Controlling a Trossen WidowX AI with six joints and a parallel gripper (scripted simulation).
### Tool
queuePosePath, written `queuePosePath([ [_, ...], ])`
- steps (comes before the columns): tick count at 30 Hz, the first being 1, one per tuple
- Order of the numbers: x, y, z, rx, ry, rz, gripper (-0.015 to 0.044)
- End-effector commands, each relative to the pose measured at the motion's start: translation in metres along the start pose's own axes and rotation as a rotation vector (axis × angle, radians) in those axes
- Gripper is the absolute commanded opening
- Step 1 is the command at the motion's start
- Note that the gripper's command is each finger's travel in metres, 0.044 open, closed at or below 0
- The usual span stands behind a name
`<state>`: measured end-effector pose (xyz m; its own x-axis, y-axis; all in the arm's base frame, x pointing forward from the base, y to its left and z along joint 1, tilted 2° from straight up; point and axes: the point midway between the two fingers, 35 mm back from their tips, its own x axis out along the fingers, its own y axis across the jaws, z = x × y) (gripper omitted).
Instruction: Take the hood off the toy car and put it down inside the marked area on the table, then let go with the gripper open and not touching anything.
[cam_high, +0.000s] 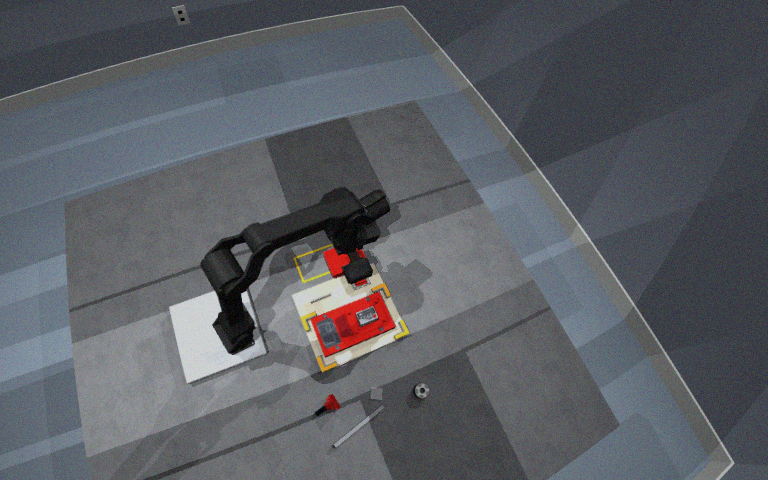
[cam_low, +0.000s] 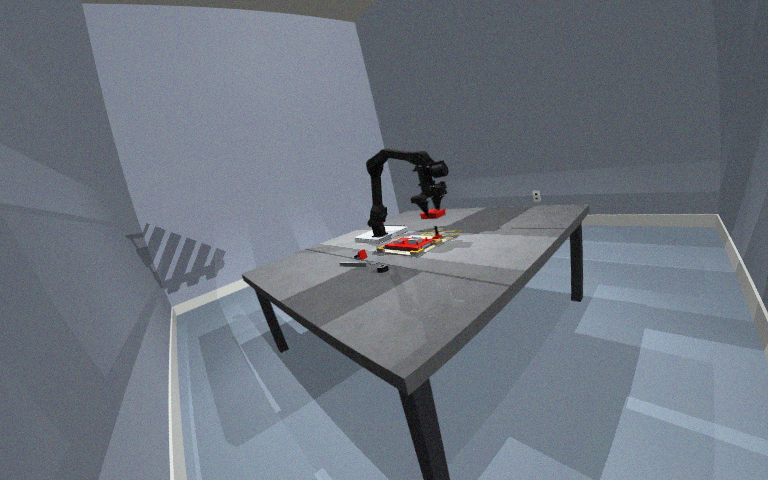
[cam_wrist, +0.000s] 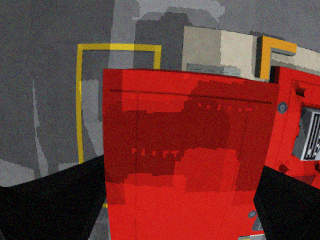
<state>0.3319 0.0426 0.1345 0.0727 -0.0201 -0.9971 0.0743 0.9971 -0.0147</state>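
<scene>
Hood off the car, lowering and letting go still to come

We have the hood (cam_high: 336, 262) (cam_low: 433, 213) (cam_wrist: 187, 150) grasped in our jaws (cam_high: 352, 270) (cam_low: 432, 207), one finger at either side of it. The exterior view shows it raised above the worktop (cam_high: 509, 237) (cam_low: 362, 305), well apart from the toy car (cam_high: 345, 339) (cam_low: 399, 244) (cam_wrist: 276, 150), so the taking-off is done. The car sits between the corner brackets on its board (cam_high: 308, 297) (cam_low: 416, 258) (cam_wrist: 202, 50), the grey block on it uncovered. What is left, as we judge it: centring the hood over the marked area (cam_high: 300, 270) (cam_low: 453, 230) (cam_wrist: 80, 100), setting it down, opening the jaws and drawing them clear.

From above, the hood covers one end of the yellow outline, while the other end shows beside it. In the wrist view the hood also overlaps the car's near edge, though the height makes that overlap hard to read exactly. We probably need to shift further towards the outline's uncovered end before going down.

The tight side is the one facing the board: the outline lies just beside it, and the upright black lever (cam_low: 436, 231) stands at that edge, so a low sweep could catch it. Away from the board, beyond the outline, there seems to be more room to move. The fingers will need space on both sides of the hood when they spread.
</scene>
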Motion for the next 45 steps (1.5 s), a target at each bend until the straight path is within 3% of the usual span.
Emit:
queuePosePath([
  [1, 0.000, 0.016, -0.006, 0.005, 0.008, -0.001, 0.0000],
  [14, -0.001, 0.062, -0.024, 0.016, 0.016, 0.006, 0.0000],
  [45, 0.017, 0.064, -0.023, 0.016, 0.016, 0.006, 0.0000],
])
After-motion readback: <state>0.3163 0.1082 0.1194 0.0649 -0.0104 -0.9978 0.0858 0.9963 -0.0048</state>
